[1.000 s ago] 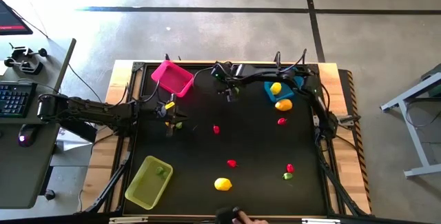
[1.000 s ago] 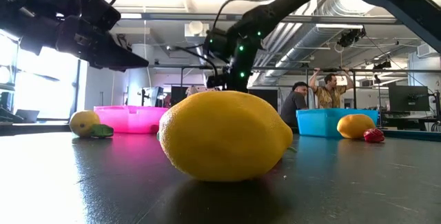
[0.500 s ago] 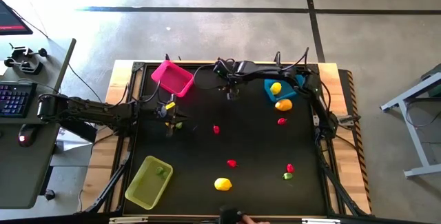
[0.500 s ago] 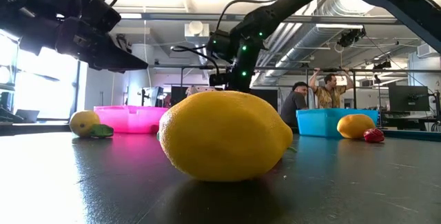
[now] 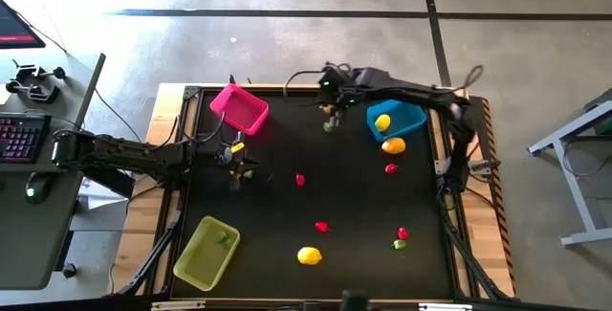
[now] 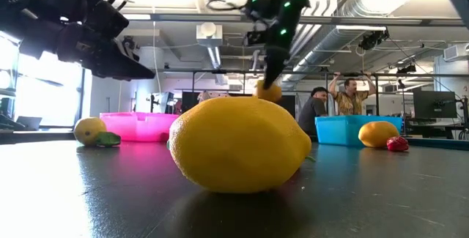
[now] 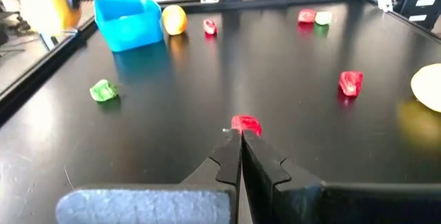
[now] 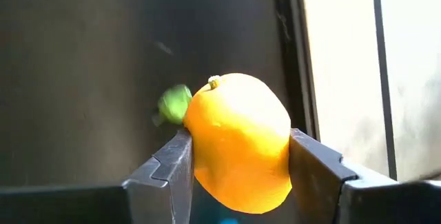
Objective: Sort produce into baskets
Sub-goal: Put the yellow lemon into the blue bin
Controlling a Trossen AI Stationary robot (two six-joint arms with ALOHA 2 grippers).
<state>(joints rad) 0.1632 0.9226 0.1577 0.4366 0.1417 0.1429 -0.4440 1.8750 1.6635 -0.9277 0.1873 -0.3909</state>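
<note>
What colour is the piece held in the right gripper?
Yellow-orange: the orange, clamped in the right gripper, shows best in the right wrist view.

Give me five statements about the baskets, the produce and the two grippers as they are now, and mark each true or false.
1. The right gripper is shut on an orange. True.
2. The blue basket holds no produce. False: a yellow piece lies inside it.
3. The left gripper is open wide around a green piece. False: its fingers are shut, with a red piece just beyond their tips.
4. The yellow-green basket has a small green piece in it. True.
5. The pink basket sits at the table's near edge beside the big lemon. False: it sits at the far edge, towards the left.
</note>
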